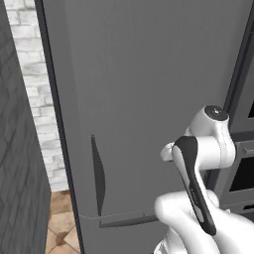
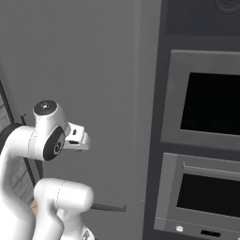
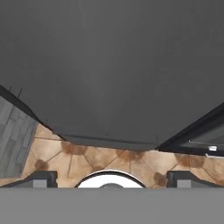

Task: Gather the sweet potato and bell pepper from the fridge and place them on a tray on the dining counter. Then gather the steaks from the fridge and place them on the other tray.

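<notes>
The fridge (image 1: 149,74) is a tall plain grey cabinet with its door shut; it also spans the left of the right base view, fridge (image 2: 93,70). Its long curved dark handle (image 1: 97,173) sits at the door's left edge. My arm is folded close in front of the door, to the right of the handle. In the hand view my gripper (image 3: 112,180) points down along the grey door towards the floor, open, fingertips (image 3: 43,179) far apart with nothing between them. The sweet potato, bell pepper, steaks, trays and dining counter are out of view.
A dark flat bar handle (image 1: 124,221) runs across the fridge's lower section. Built-in ovens (image 2: 211,103) in a dark column stand right of the fridge. A white brick wall (image 1: 34,74) and a dark grey panel (image 1: 15,173) are at left. Brown floor tiles (image 3: 109,157) lie below.
</notes>
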